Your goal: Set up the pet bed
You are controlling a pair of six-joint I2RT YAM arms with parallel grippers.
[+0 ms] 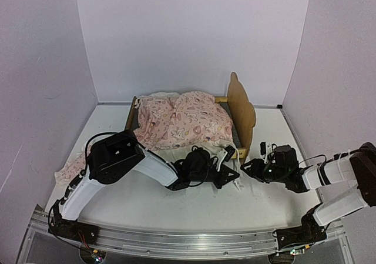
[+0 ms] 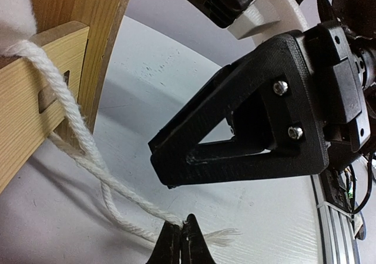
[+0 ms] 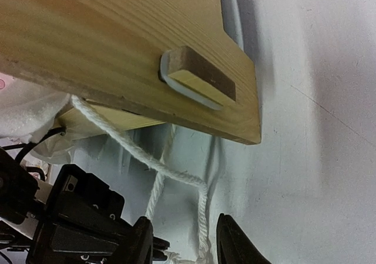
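We see the bed (image 1: 242, 108) at back-centre of the table (image 1: 147, 202), headboard (image 2: 100, 23) at its right end, pink blanket (image 1: 182, 120) bunched on top.

L arm (image 1: 147, 167): base at the near-left corner, upper link rising to a bent elbow, forearm reaching low & rightwards twd the bed's near rail (image 2: 35, 93) by the headboard. L gripper (image 2: 182, 243): fingers together, clamped on a white cord (image 2: 88, 158) that drapes over the rail & drops to the table; a frayed end pokes out past the tips.

R arm (image 1: 335, 173): folded at the right edge, forearm stretched left & low, wrist near the headboard's near corner. R gripper (image 3: 188, 246): fingers apart, cord loop hanging in the gap, not pinched as far as we can tell.

The 2 grippers sit just beside each other.
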